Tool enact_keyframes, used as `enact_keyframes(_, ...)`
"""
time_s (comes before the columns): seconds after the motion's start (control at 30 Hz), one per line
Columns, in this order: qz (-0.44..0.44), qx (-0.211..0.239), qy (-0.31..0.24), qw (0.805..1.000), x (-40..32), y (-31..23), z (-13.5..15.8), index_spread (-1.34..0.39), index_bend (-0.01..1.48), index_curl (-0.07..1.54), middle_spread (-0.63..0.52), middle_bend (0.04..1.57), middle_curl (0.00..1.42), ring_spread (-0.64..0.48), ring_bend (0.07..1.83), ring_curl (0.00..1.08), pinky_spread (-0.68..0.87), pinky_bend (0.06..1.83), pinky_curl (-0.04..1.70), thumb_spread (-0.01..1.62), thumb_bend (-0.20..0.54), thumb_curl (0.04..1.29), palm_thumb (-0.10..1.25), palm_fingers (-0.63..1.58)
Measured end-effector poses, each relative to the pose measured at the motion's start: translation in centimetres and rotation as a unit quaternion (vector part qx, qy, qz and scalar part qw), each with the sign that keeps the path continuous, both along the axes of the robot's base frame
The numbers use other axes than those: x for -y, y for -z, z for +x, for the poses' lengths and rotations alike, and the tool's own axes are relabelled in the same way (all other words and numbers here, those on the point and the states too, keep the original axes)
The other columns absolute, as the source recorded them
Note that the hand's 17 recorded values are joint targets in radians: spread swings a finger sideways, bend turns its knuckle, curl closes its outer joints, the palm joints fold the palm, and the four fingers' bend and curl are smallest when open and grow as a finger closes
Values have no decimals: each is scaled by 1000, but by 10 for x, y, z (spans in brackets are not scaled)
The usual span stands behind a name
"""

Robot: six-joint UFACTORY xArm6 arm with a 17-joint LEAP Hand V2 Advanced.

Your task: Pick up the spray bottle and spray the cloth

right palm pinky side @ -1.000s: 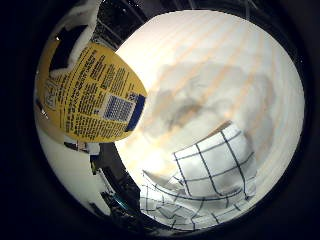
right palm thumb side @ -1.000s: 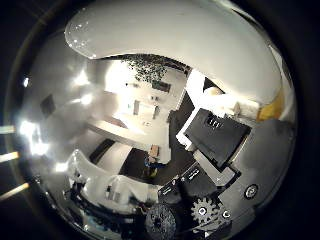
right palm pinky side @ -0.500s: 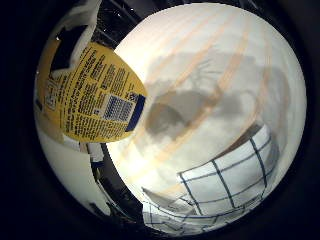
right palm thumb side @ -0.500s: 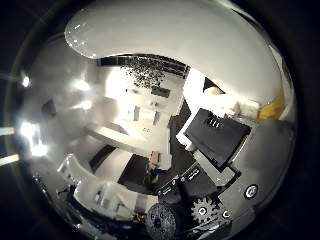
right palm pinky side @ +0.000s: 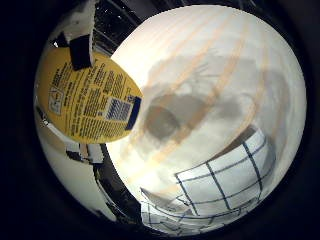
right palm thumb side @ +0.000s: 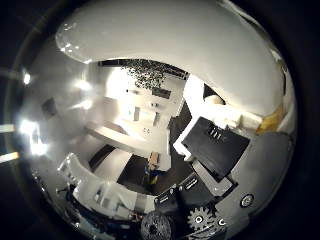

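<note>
The spray bottle (right palm pinky side: 90,102), white with a yellow printed label, sits close against my palm and is lifted off the table. Its white body (right palm thumb side: 165,55) fills much of the thumb side view. My right hand (right palm thumb side: 215,150) is shut on it, with one white and black finger (right palm pinky side: 80,50) lying across the label. The cloth (right palm pinky side: 225,185), white with a dark grid, lies crumpled on the pale wooden table (right palm pinky side: 210,60) near its edge, below and apart from the bottle. The nozzle is hidden.
The shadow (right palm pinky side: 165,120) of hand and bottle falls on the table between bottle and cloth. Dark floor (right palm pinky side: 115,190) shows past the table's rounded edge. White room furniture (right palm thumb side: 135,115) lies far off in the thumb side view.
The camera has moved with the held bottle: the cloth now sits further toward the view's edge, and the shadow on the table has spread and become more distinct. The finger over the label has shifted, with the bottle still held.
</note>
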State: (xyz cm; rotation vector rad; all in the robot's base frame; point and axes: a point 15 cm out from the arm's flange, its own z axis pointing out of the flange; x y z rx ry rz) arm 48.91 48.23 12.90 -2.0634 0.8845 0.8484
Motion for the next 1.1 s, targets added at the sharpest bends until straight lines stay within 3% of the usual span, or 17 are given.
enact_keyframes(0.13,-4,-5,-2,1000,2,7,-2,-396,244,622,-131,803,550,-192,1166,477,-398,997,792,703,-28,729,846,610)
enact_keyframes(0.37,-10,-7,-4,1000,5,11,-2,-436,352,610,-85,626,483,-152,1027,422,-119,769,739,893,-24,648,831,338)
enact_keyframes(0.67,-25,-8,-6,1000,16,22,1,-434,351,508,-24,444,387,-67,794,315,224,584,611,952,-24,590,799,254)
enact_keyframes(1.1,-39,-16,1,999,40,35,11,-382,226,425,-18,299,342,9,587,238,372,442,455,969,-26,556,771,284)
